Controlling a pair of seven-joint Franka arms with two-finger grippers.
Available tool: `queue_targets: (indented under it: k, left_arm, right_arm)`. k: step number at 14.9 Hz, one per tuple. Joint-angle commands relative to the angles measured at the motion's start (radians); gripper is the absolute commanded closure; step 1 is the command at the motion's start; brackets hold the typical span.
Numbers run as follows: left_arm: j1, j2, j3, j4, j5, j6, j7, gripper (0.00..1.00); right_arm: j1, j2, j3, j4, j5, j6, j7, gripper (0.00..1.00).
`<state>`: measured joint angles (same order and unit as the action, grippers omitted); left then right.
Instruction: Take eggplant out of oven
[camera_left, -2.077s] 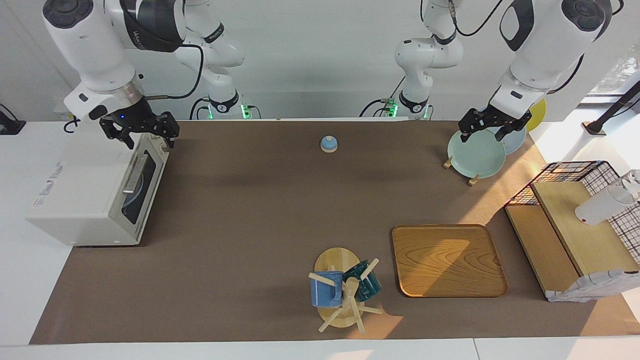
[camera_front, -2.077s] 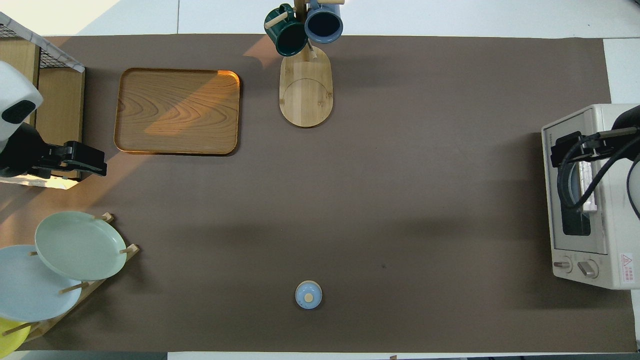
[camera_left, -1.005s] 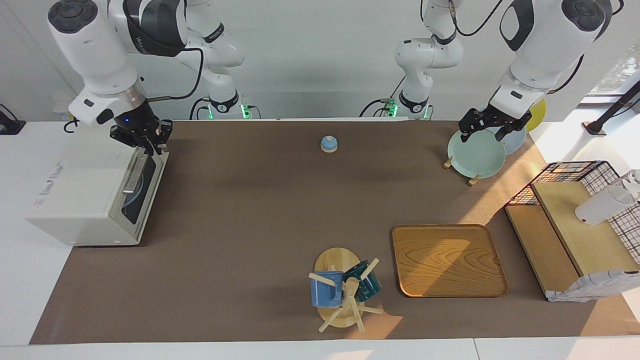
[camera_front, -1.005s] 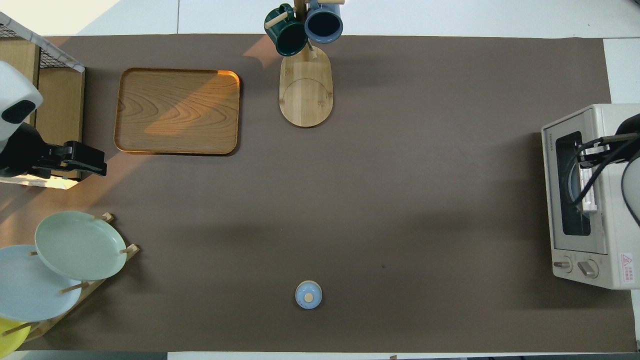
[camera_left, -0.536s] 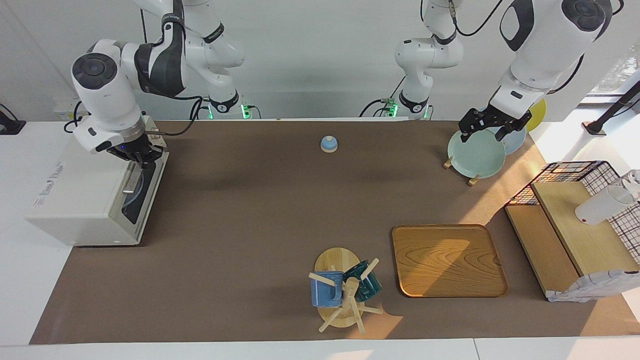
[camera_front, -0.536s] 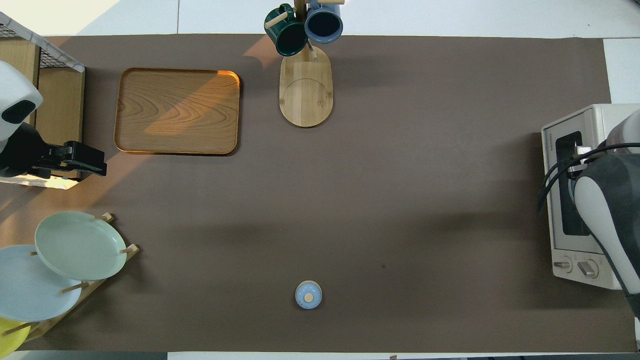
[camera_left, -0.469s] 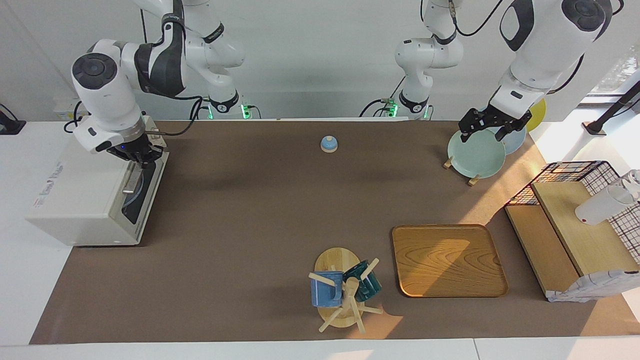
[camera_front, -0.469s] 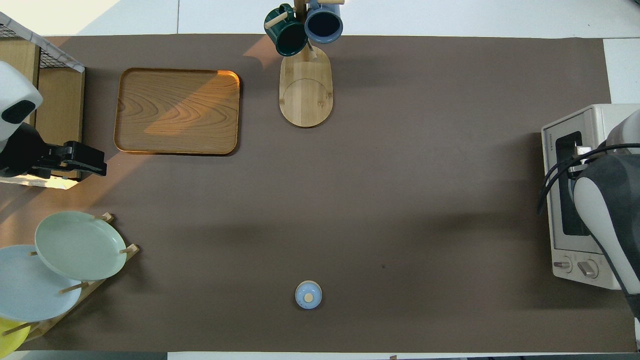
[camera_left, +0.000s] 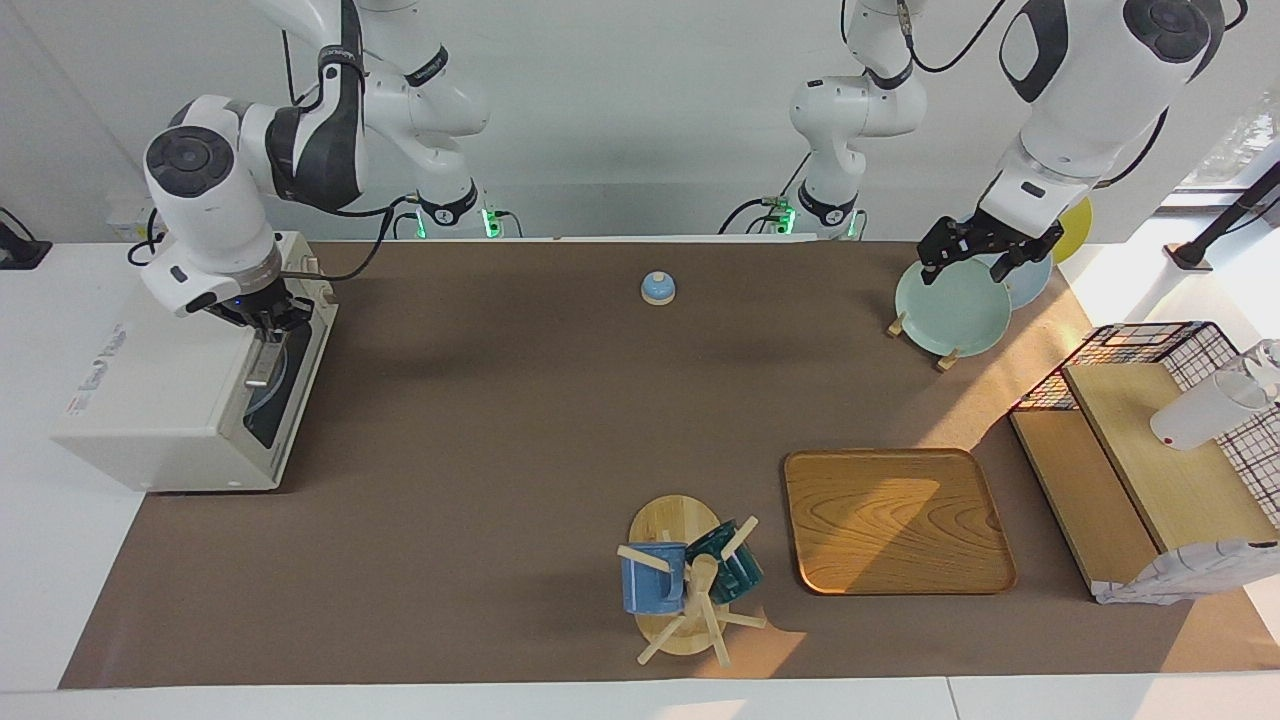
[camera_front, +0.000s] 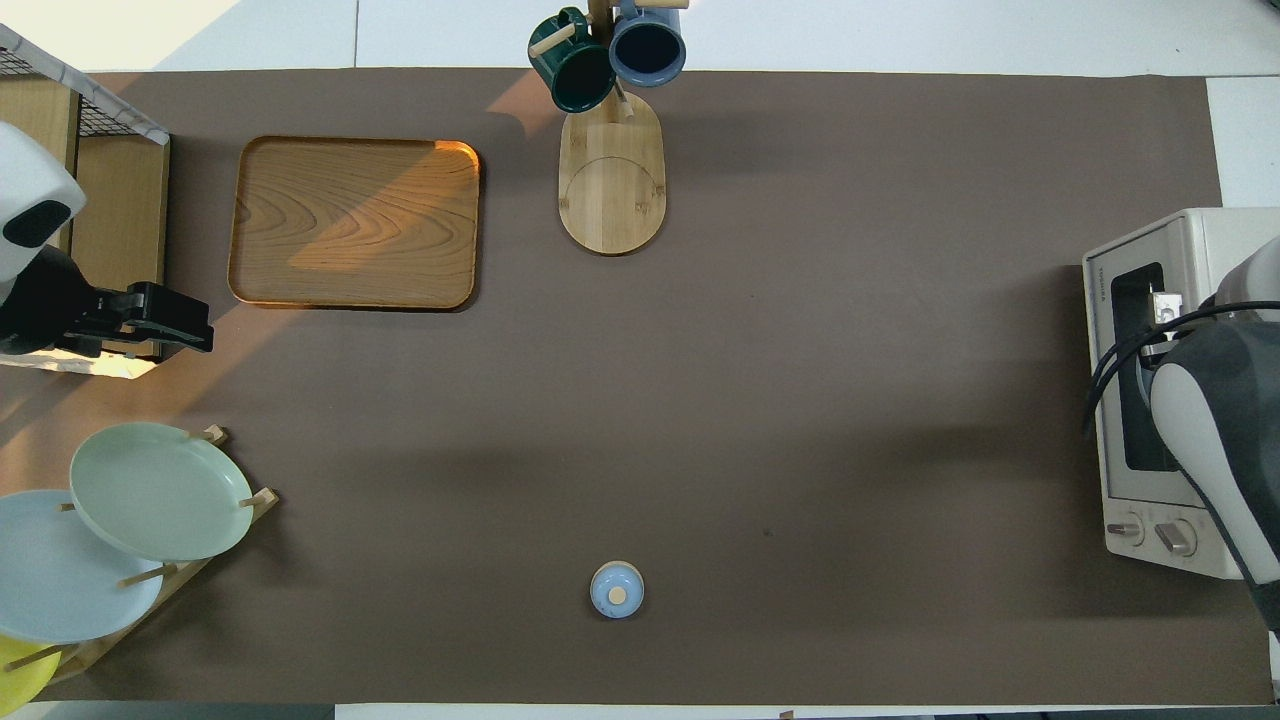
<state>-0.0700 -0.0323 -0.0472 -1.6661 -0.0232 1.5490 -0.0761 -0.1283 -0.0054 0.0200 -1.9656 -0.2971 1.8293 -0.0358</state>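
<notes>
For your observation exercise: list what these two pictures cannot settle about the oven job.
- The eggplant: unseen in either view; the oven door looks closed and its dark glass shows only something pale blue.
- Right gripper: at the door handle; overhead, the arm covers it, so its grasp is unreadable.

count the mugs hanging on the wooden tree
2: a blue mug and a dark green mug, hung side by side on the mug tree, beside the wooden tray. None seems hidden.
</notes>
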Motion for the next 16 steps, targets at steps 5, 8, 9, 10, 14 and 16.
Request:
queue_targets:
  k: [5,8,9,10,14,16]
  left_arm:
    - [0.01,-0.017,-0.007,-0.009,0.014,-0.01,0.002,0.0]
    - [0.01,-0.017,-0.005,-0.009,0.014,-0.01,0.002,0.0]
    - [0.01,-0.018,-0.005,-0.009,0.014,-0.01,0.002,0.0]
    - [0.01,-0.018,-0.005,-0.009,0.014,-0.01,0.002,0.0]
    - [0.01,-0.017,-0.005,-0.009,0.014,-0.01,0.002,0.0]
    - [0.01,-0.018,-0.005,-0.009,0.014,-0.01,0.004,0.0]
  right_arm:
    - [0.117,0.027,0.014,-0.165,0.098,0.267,0.118,1.0]
    - [0.136,0.062,0.014,-0.217,0.101,0.407,0.159,1.0]
    - [0.134,0.076,0.014,-0.219,0.101,0.418,0.16,1.0]
    - [0.124,0.085,0.014,-0.22,0.102,0.421,0.16,1.0]
    - [0.124,0.097,0.012,-0.229,0.177,0.439,0.175,1.0]
    - [0.124,0.111,0.012,-0.242,0.228,0.459,0.184,1.0]
